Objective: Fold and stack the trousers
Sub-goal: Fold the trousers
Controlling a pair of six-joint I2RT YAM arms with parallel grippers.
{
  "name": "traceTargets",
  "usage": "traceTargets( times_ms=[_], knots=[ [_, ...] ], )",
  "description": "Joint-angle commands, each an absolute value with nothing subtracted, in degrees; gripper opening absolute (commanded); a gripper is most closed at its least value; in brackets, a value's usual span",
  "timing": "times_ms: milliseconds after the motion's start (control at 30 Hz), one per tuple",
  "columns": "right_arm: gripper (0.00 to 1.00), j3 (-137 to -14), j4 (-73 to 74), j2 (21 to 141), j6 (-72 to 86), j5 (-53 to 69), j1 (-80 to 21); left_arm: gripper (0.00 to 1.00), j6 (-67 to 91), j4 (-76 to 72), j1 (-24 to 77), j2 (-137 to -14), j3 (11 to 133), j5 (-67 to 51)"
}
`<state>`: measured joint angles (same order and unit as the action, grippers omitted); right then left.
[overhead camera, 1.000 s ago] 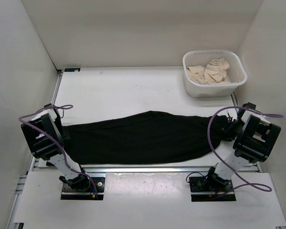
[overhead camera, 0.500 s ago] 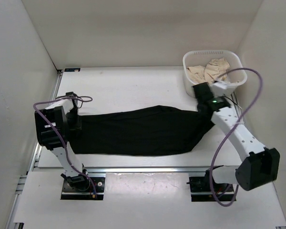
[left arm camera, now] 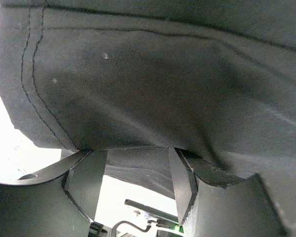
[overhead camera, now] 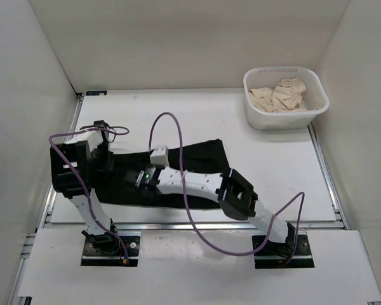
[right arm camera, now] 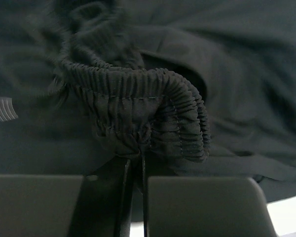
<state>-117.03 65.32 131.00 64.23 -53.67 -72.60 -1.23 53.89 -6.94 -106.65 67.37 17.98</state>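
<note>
The black trousers lie folded in half across the left middle of the table. My right arm reaches far to the left over them. My right gripper is shut on the gathered elastic waistband and holds it just above the lower layer; the jaws pinch the band's edge. My left gripper is at the trousers' left end. Its fingers stand wide apart, with the stitched hem fabric lying over their tips.
A white basket holding a crumpled beige cloth stands at the back right. White walls close in the table on three sides. A metal rail runs along the near edge.
My right arm has swept from the right end to the left with the waistband, folding the trousers over themselves. My left gripper has moved a little away from the near edge.
</note>
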Motion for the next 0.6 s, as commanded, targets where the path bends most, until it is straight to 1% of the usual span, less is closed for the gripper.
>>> traceTargets(
  times_ms=[0, 67, 200, 233, 267, 300, 333, 367, 433, 467, 500, 567],
  knots=[
    [0.00, -116.91, 69.01, 129.90, 71.54, -52.75, -74.27, 0.65, 0.00, 50.36, -6.33, -107.93, 68.29, 13.89],
    [0.00, -113.23, 66.19, 129.38, 72.50, -51.94, -74.88, 0.65, 0.00, 50.36, -6.33, -107.93, 68.81, 13.89],
    [0.00, -113.37, 66.18, 130.95, 73.30, -51.42, -75.50, 0.65, 0.00, 50.89, -6.33, -106.79, 69.35, 13.89],
    [0.04, -113.38, 64.09, 130.96, 71.56, -51.42, -76.28, 0.65, 0.00, 50.89, -6.33, -106.79, 69.87, 13.89],
    [0.22, -113.38, 61.29, 131.57, 65.10, -50.02, -77.07, 0.65, 0.00, 50.89, -6.33, -106.79, 69.87, 13.89],
    [0.35, -112.86, 58.04, 131.57, 61.21, -46.79, -77.95, 0.65, 0.00, 50.89, -6.33, -106.79, 69.87, 13.89],
    [0.44, -112.85, 53.14, 131.57, 57.87, -45.10, -77.96, 0.65, 0.00, 50.89, -6.33, -106.79, 69.87, 13.89],
    [0.64, -114.94, 51.78, 131.57, 51.92, -43.61, -78.92, 0.66, 0.00, 51.41, -6.33, -106.79, 69.87, 13.89],
    [0.75, -117.41, 48.19, 130.17, 44.69, -41.41, -81.03, 0.66, 0.00, 51.42, -6.33, -106.26, 69.87, 14.41],
    [0.80, -118.20, 46.95, 127.64, 41.17, -40.35, -81.91, 0.67, 0.00, 51.42, -6.33, -106.26, 69.87, 14.41],
    [0.89, -118.73, 45.80, 126.05, 35.13, -39.73, -83.74, 0.67, 0.00, 51.42, -6.33, -105.74, 69.87, 14.41],
    [0.90, -118.74, 43.60, 120.88, 30.87, -36.32, -84.54, 0.67, 0.00, 51.42, -6.33, -105.73, 69.87, 14.41]
  ],
)
